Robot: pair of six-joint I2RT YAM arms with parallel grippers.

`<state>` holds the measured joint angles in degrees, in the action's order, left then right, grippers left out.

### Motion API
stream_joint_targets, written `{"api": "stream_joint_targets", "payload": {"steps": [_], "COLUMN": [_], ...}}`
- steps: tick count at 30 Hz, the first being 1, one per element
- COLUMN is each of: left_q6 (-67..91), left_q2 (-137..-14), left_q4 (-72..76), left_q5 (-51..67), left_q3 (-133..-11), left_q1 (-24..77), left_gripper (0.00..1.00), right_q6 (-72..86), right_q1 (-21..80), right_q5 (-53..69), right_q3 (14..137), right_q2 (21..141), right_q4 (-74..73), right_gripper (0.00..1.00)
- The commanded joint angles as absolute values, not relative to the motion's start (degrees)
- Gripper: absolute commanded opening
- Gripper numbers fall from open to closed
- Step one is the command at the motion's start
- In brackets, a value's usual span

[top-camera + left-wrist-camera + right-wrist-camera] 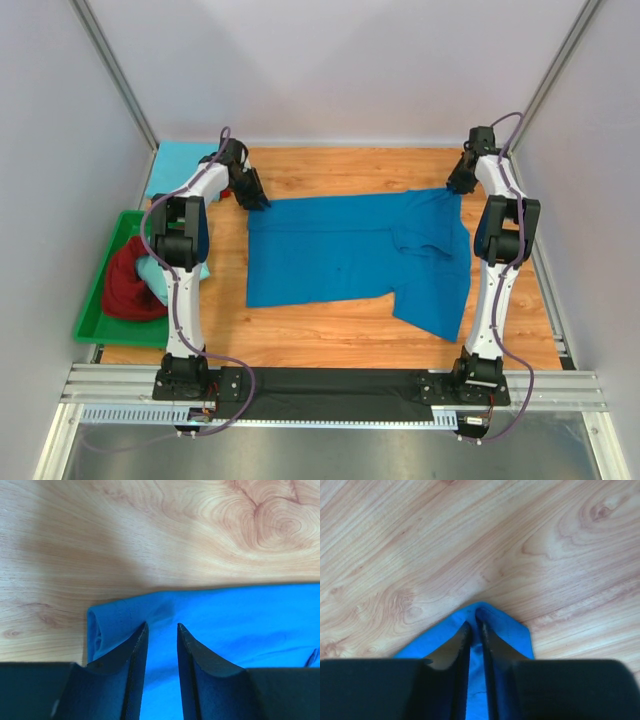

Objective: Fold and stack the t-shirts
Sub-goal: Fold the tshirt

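Note:
A royal blue t-shirt [350,250] lies spread flat on the wooden table, with one sleeve hanging toward the near right. My left gripper [258,203] is at its far left corner. In the left wrist view the gripper [162,626] is open, its fingers standing apart over the shirt's [240,625] folded edge. My right gripper [452,187] is at the far right corner. In the right wrist view the gripper [472,616] is shut on a pinched peak of the blue shirt [512,630].
A green tray [95,300] at the left edge holds a bunched maroon shirt [130,285] and a pale aqua one [155,272]. A sky blue shirt [180,158] lies at the far left corner. White walls enclose the table.

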<state>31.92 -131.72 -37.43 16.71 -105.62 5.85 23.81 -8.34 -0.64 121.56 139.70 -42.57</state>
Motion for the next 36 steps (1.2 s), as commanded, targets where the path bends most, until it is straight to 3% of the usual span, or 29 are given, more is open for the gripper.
{"api": "stream_joint_targets", "payload": {"steps": [1,4,19,23,26,27,31,36], "left_q6": [32.9,34.1,33.1,31.7,31.2,30.9,28.3,24.0], "left_q2": [-133.5,-134.6,-141.7,-144.1,-140.6,-139.3,-131.9,-121.7], "left_q4": [-38.1,-38.8,-38.8,-42.1,-42.7,-43.6,-45.3,-48.8], "left_q5": [16.8,16.8,18.8,18.6,17.8,17.2,14.8,10.7], "left_q3": [-107.2,-107.4,-117.6,-128.3,-128.8,-128.3,-125.5,-119.5], "left_q1": [5.2,4.5,3.4,3.4,3.5,3.7,4.4,6.1], "left_gripper": [0.37,0.36,0.37,0.46,0.57,0.59,0.68,0.71], "right_q6": [23.5,23.8,30.3,32.2,32.3,32.3,31.4,29.8], "right_q1": [-9.1,-9.9,-11.4,-11.3,-11.3,-11.3,-11.3,-11.1], "right_q5": [-2.5,-4.2,3.2,4.5,4.7,4.0,1.6,-1.7], "right_q3": [124.1,124.5,128.4,134.4,137.3,138.0,138.2,128.2], "right_q2": [140.9,140.7,144.0,146.1,145.7,145.5,142.0,131.6], "right_q4": [-41.8,-42.0,-37.6,-38.6,-40.1,-41.1,-47.6,-51.8], "right_gripper": [0.13,0.00,0.00,0.01,0.07,0.17,0.40,0.51]}}
